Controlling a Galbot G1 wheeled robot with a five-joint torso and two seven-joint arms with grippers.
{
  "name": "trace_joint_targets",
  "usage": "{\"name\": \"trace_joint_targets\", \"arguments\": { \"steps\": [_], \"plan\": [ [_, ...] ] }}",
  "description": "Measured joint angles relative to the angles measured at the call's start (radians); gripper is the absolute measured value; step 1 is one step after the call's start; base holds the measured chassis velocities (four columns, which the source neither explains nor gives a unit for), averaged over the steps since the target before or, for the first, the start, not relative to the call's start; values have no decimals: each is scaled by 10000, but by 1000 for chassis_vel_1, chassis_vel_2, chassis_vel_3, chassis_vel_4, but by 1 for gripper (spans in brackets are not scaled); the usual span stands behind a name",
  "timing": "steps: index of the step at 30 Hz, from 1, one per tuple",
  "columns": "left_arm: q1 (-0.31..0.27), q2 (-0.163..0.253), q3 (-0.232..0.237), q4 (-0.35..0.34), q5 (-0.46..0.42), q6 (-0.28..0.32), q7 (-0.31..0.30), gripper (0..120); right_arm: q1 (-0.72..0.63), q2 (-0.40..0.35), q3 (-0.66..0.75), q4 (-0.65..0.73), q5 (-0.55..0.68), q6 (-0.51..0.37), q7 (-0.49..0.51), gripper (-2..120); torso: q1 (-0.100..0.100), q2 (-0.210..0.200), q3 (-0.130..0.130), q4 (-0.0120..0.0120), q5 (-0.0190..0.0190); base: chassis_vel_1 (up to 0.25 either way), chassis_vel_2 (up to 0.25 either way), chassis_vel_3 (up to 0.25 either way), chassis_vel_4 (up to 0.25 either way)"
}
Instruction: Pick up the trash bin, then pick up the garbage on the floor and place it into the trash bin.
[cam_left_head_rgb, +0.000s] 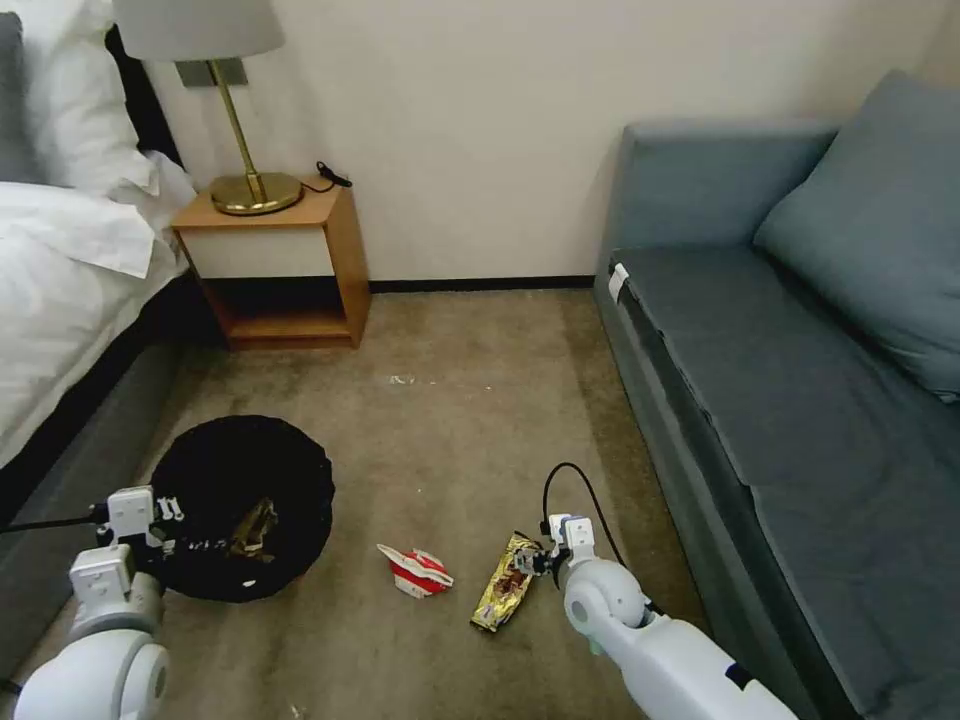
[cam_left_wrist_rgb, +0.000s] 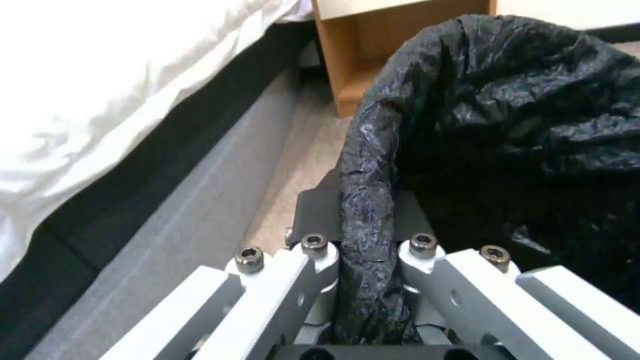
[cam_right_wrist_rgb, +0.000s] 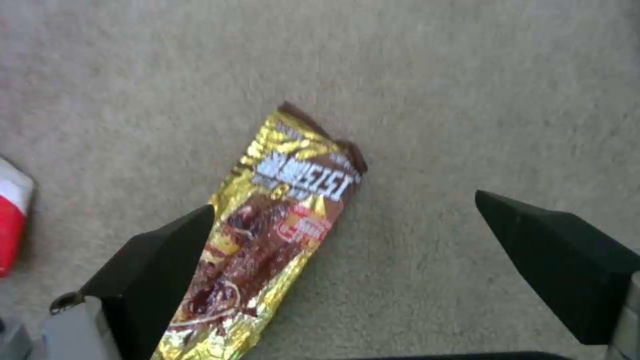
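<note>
The trash bin (cam_left_head_rgb: 240, 470), lined with a crinkly black bag, is low on my left, beside the bed. My left gripper (cam_left_head_rgb: 172, 532) is shut on its near rim; in the left wrist view the fingers (cam_left_wrist_rgb: 313, 250) pinch the bag-covered rim (cam_left_wrist_rgb: 365, 200). Brownish garbage (cam_left_head_rgb: 256, 528) lies inside the bin. A gold-brown snack wrapper (cam_left_head_rgb: 505, 582) lies on the carpet, and my right gripper (cam_left_head_rgb: 535, 556) hovers open just over its far end. The right wrist view shows the wrapper (cam_right_wrist_rgb: 280, 225) beside one black finger (cam_right_wrist_rgb: 160, 265). A crushed red-and-white carton (cam_left_head_rgb: 417, 572) lies between bin and wrapper.
A bed with white linen (cam_left_head_rgb: 60, 300) runs along the left. A wooden nightstand (cam_left_head_rgb: 285, 265) with a brass lamp (cam_left_head_rgb: 245, 150) stands at the wall. A grey-blue sofa (cam_left_head_rgb: 800, 380) lines the right side. A small pale scrap (cam_left_head_rgb: 402, 380) lies on the carpet.
</note>
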Motion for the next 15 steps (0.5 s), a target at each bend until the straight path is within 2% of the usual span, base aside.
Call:
{"name": "trace_joint_targets", "arguments": {
  "steps": [5,9,13,15],
  "plan": [
    [101,-14,34,0,17,-75,-12,7,150,517,5,-838,-692,95,-286,100,0,0,0,0,-1,0,0,0,0],
    [128,40,-17,2,0,-92,-18,7,288,819,-7,-1307,-939,124,-453,91,0,0,0,1,0,0,0,0,0],
    [126,51,-48,8,-19,-98,-43,7,332,1028,-46,-1556,-1248,142,-701,73,0,0,0,1,0,0,0,0,0],
    [126,41,-48,8,-19,-106,-55,7,336,1042,-67,-1609,-1346,141,-766,68,0,0,0,0,1,0,0,0,0]
  ]
}}
